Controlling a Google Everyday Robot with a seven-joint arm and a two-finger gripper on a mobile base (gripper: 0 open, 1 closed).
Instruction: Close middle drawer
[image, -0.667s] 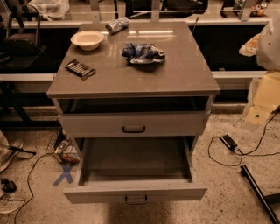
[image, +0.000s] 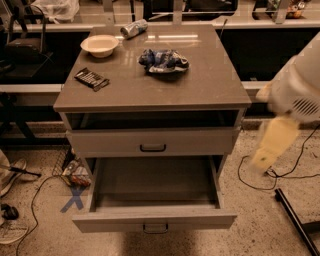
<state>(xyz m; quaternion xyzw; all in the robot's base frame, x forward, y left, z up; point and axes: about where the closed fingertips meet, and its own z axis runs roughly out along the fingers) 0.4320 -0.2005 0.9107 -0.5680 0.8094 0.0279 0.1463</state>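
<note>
The one camera stands in front of the cabinet (image: 150, 90), higher than its top and tilted down, so the whole grey top shows together with the drawer fronts. It faces the front almost squarely. The top's far edge lies near the upper border, and the front panel of the pulled-out middle drawer (image: 200, 220) lies near the lower border. The view is close: the cabinet fills most of the width, with floor (image: 40, 210) on both sides. The arm (image: 300, 95) enters from the right border, and the gripper (image: 264, 156) hangs beyond the top's front right corner.
</note>
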